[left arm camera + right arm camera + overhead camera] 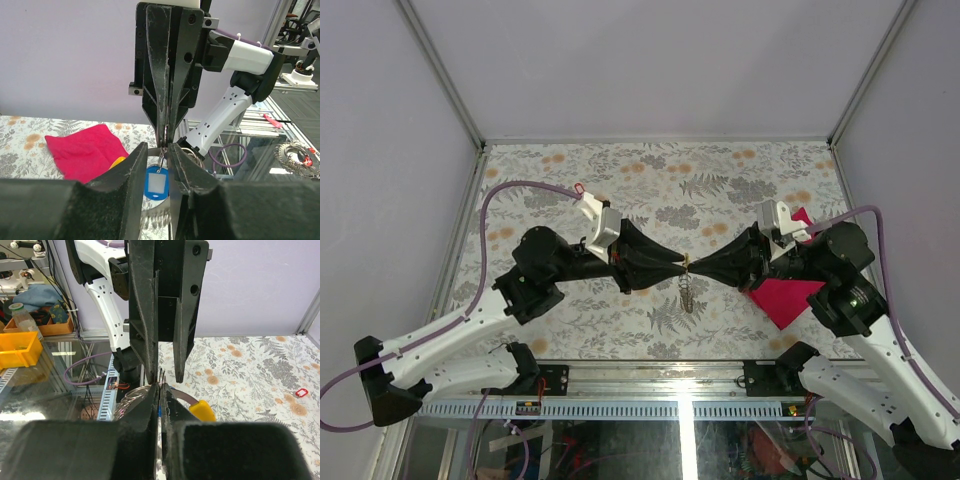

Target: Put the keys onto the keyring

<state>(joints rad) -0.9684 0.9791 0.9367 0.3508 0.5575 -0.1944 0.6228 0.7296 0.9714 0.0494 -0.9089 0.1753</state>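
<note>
My right pincer (159, 387) is pressed together on the keyring (688, 291), which hangs at frame centre over the desk (620, 170). My left pincer (159, 146) is slightly spread around it. The yellow key (200, 410) seems already threaded. The red key (300, 392) lies apart on the desk, so work remains.

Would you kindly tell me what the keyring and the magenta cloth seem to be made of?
The keyring: likely metal, thin, grey and glinting, with a dangling chain. The cloth: probably soft woven fabric, matte magenta, lying limp with slight creases.
</note>
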